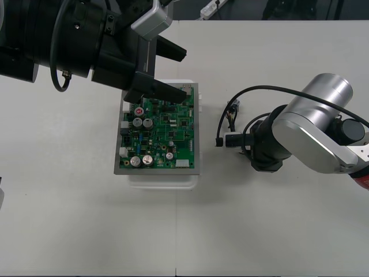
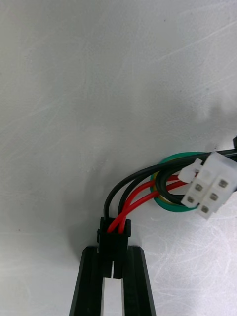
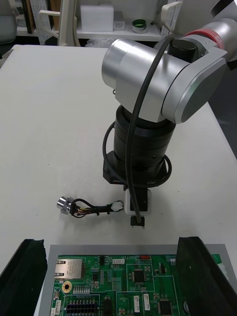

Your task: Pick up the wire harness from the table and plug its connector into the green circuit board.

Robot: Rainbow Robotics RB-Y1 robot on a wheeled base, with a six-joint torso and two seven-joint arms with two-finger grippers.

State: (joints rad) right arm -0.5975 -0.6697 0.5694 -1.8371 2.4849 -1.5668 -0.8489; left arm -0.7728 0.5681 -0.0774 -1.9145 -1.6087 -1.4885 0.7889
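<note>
Right wrist view has the action: the right end effector point(image 2: 113, 254) is clenched on the plug point(image 2: 113, 236), both black fingers point(image 2: 91, 284) pressed against the sides of the small black block. Out of the plug come the wires point(image 2: 129, 200), two red and two black. They curve away over the pale surface to a white connector point(image 2: 210, 190) with six pin holes, which sits on top of a green-and-yellow loop point(image 2: 170, 207) of wire. Whether the plug rests on the surface or is lifted off it, I cannot tell. Over to the front view: the right arm point(image 1: 311, 133) reaches in from the right and stands over the desk point(image 1: 69, 219), wrist pointing down. The harness point(image 1: 232, 114) lies on the robot's right of the board point(image 1: 164, 135), near it but apart, running from under the wrist toward the desk's far edge. From the left wrist view, the socket point(image 3: 64, 204), round and metallic, rests on the desk at the harness's other end, clear of the board. So the plug is off the board, in the grip. The green board sits on its white base point(image 1: 164, 180) mid-desk. Over the board's far edge hangs the left end effector point(image 1: 185, 74), released, its two fingers standing wide apart.
</note>
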